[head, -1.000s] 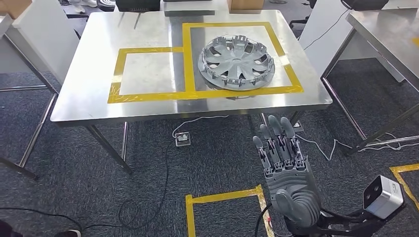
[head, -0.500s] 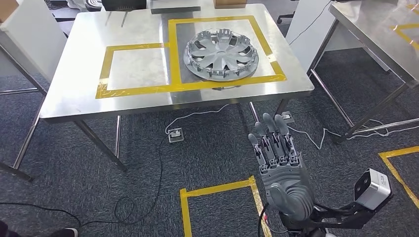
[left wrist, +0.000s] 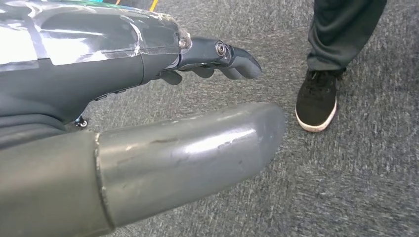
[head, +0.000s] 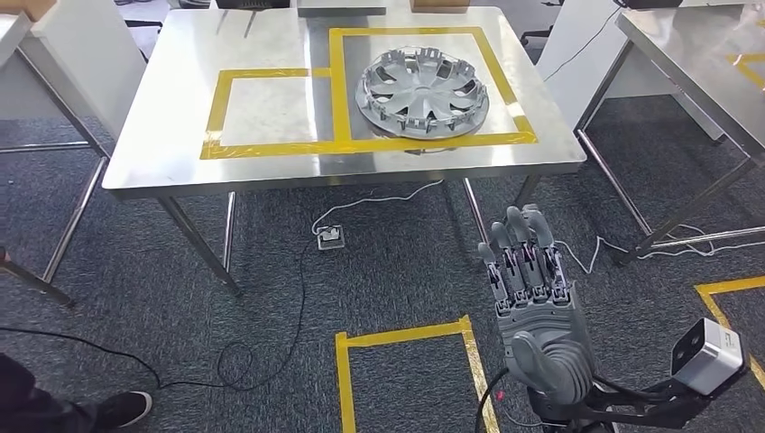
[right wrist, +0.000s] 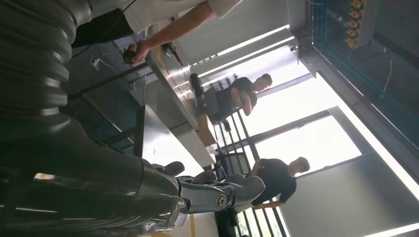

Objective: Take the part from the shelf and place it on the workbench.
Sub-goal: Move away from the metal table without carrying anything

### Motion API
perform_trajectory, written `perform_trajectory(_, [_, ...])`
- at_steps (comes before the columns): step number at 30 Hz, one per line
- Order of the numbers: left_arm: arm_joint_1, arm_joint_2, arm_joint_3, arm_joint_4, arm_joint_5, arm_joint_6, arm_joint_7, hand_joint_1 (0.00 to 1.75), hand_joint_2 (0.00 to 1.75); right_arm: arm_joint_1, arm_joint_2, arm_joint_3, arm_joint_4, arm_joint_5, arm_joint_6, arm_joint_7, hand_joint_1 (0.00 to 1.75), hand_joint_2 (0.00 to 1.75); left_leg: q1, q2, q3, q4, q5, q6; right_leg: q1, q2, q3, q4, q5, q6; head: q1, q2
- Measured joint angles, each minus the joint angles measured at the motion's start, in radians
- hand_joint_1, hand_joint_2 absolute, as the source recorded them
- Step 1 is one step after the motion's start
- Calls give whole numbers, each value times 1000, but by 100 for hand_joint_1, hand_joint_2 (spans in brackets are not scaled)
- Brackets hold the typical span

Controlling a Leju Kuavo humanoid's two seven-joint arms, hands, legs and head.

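Note:
The part, a silver wheel cover (head: pixel 423 92), lies flat on the steel workbench (head: pixel 171 144) inside the larger yellow-taped square. In the head view my right hand (head: pixel 532 298) is raised over the carpet in front of the bench, well short of its near edge, with its fingers straight and nothing in it. The right wrist view has the same hand (right wrist: pixel 148 192) empty. My left hand (left wrist: pixel 99 64) hangs low above the carpet, thumb and fingers apart, holding nothing.
A second steel table (head: pixel 704 54) stands to the right. A yellow tape outline (head: pixel 406 338), a floor socket (head: pixel 330 237) and loose cables lie on the carpet. A person's black shoe (left wrist: pixel 317 98) is close to my left side. Other people stand beyond a far table (right wrist: pixel 168 74).
The whole picture has shifted, so the camera moved; the bench now sits higher in view. My right hand stays raised and empty. A shoe has come in at the lower left.

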Motion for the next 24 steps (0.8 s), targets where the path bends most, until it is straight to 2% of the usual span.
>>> perform_trajectory(1, [0,0,0,0,-2,0,1,0,0,1,0,-4,0,0,0,2,0,175,0,1,-4,0,5,-6,3,0,15,-32,5,-7,2,0])
perform_trajectory(3, [0,-1,0,0,-3,1,4,0,0,3,0,-9,0,1,0,5,0,175,1,5,-9,-3,17,-20,7,2,13,-47,11,-16,2,0])
perform_trajectory(4, [1,-1,0,0,-4,1,4,0,0,3,0,-10,0,4,0,9,0,175,3,6,-12,-2,16,-26,6,0,12,-53,20,-21,1,0])
perform_trajectory(5, [1,-1,0,0,-4,2,5,0,0,3,0,-11,0,9,0,13,0,175,3,6,-17,9,2,-30,5,-1,9,-59,30,-26,-1,0])
perform_trajectory(6, [1,-1,0,0,-4,3,6,0,0,2,0,-11,0,16,-1,18,0,175,4,4,-30,40,-28,-33,3,-3,5,-65,41,-31,-7,0])
perform_trajectory(8, [1,-1,0,0,-6,3,6,0,0,1,0,-10,0,32,-4,31,0,175,4,1,-74,161,-115,-38,3,-6,-13,-63,54,-36,-24,0])
perform_trajectory(9, [1,-1,0,0,-7,3,5,0,0,1,0,-10,0,41,-7,37,0,175,4,0,-92,222,-148,-41,4,-7,-25,-59,58,-37,-33,0])
perform_trajectory(10, [1,-1,0,0,-9,3,5,0,0,0,0,-9,0,49,-10,43,0,175,4,-1,-98,258,-163,-43,4,-8,-36,-53,62,-36,-37,0])
perform_trajectory(11, [2,-1,0,0,-10,3,5,0,0,0,0,-9,0,56,-13,48,0,175,4,0,-85,257,-159,-45,4,-9,-46,-47,65,-34,-39,0])
perform_trajectory(12, [2,0,0,0,-11,3,5,0,0,0,0,-8,1,62,-16,52,0,175,4,1,-52,216,-138,-45,3,-9,-56,-39,67,-32,-40,0])
perform_trajectory(13, [2,0,0,0,-11,3,5,0,0,-1,0,-8,0,66,-19,54,0,175,5,1,-6,150,-115,-45,2,-9,-64,-29,68,-30,-41,0])
perform_trajectory(15, [0,0,0,0,-12,2,4,0,0,-3,0,-8,0,73,-24,57,0,175,4,1,62,38,-88,-37,4,-8,-79,-9,66,-21,-39,0])
perform_trajectory(16, [0,-1,0,0,-13,2,4,0,0,-5,0,-7,0,82,-30,62,0,175,3,0,73,15,-86,-31,5,-8,-84,-2,67,-16,-36,0])
perform_trajectory(19, [1,-2,0,0,-18,2,2,0,0,-15,0,-5,0,168,-98,112,0,175,1,1,65,10,-74,-7,3,-5,-92,3,72,-1,-31,0])
perform_trajectory(20, [0,-3,0,0,-21,2,2,0,0,-17,0,-4,1,209,-129,134,0,175,3,2,61,8,-68,1,2,-4,-98,15,59,4,-30,0])
perform_trajectory(21, [0,-4,0,0,-23,2,2,0,0,-20,0,-2,1,245,-156,151,0,175,4,3,55,7,-62,8,1,-2,-111,45,32,10,-26,0])
perform_trajectory(22, [0,-5,0,0,-25,3,2,0,0,-23,-1,0,1,272,-176,163,0,175,5,4,49,7,-56,13,-1,-1,-130,96,-7,15,-21,0])
perform_trajectory(24, [1,-5,0,0,-30,3,2,0,0,-28,-1,6,3,301,-205,178,0,175,3,7,33,8,-45,16,-5,-1,-171,224,-83,22,-12,0])
